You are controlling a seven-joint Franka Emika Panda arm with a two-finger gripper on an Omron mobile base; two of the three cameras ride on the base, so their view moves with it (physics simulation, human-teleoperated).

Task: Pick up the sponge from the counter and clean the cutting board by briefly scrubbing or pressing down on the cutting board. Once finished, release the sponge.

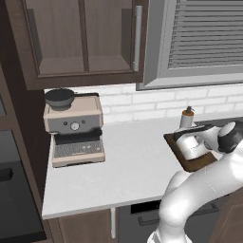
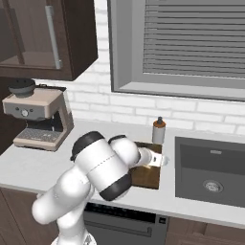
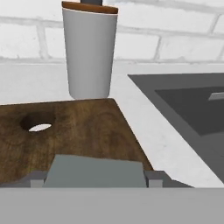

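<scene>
White arm bent low, claw clamped either side of a grey block.

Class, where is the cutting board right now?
The cutting board lies flat on the counter, just left of the sink and in front of the soap dispenser, under the robot's hand.

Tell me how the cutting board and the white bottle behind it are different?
The cutting board is dark brown wood; the bottle is white with a brown band near its top. The board lies flat and thin on the counter; the bottle stands upright and tall. The board has a hole near one end; the bottle shows none. Both sit on the counter beside the sink.
</scene>
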